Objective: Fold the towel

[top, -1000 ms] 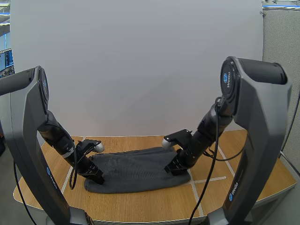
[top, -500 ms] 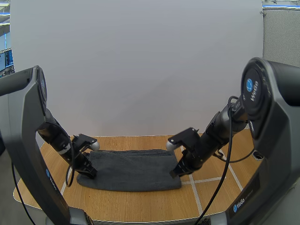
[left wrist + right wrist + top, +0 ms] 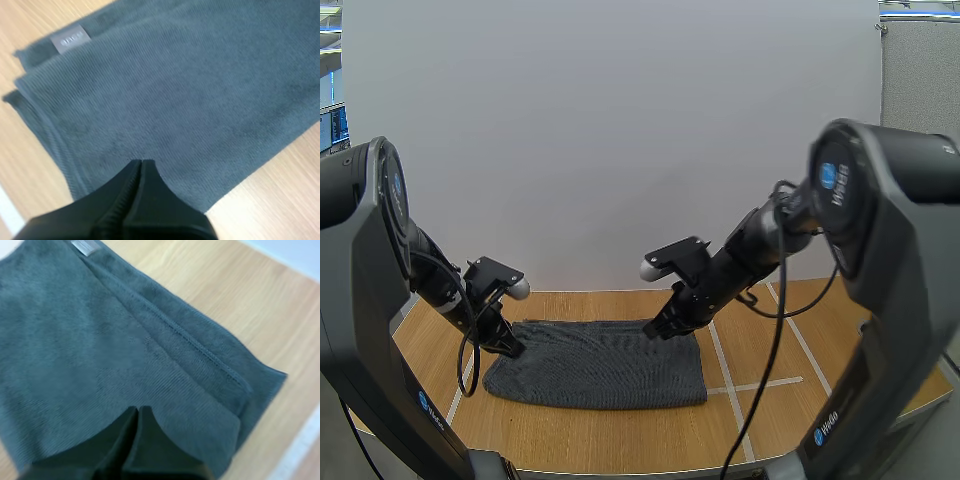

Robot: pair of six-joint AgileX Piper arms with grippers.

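A dark grey towel (image 3: 600,365) lies folded flat in a rough rectangle on the wooden table (image 3: 620,430). My left gripper (image 3: 510,348) hovers at the towel's far left corner, fingers together in one dark wedge (image 3: 140,162) over the cloth (image 3: 190,90), holding nothing. My right gripper (image 3: 655,328) hangs at the towel's far edge towards the right, also shut on nothing (image 3: 137,410). In the right wrist view the stacked hemmed edges of the towel (image 3: 190,340) show several layers. A small grey label (image 3: 71,40) sits near one corner.
White tape lines (image 3: 720,360) cross the table to the right of the towel. Bare wood lies in front of the towel up to the rounded table edge (image 3: 620,468). A plain white wall stands behind the table.
Both grippers have lifted off the towel's front corners and drawn back to its far edge. The towel has settled from a flat, slightly skewed fold into a neater rectangle.
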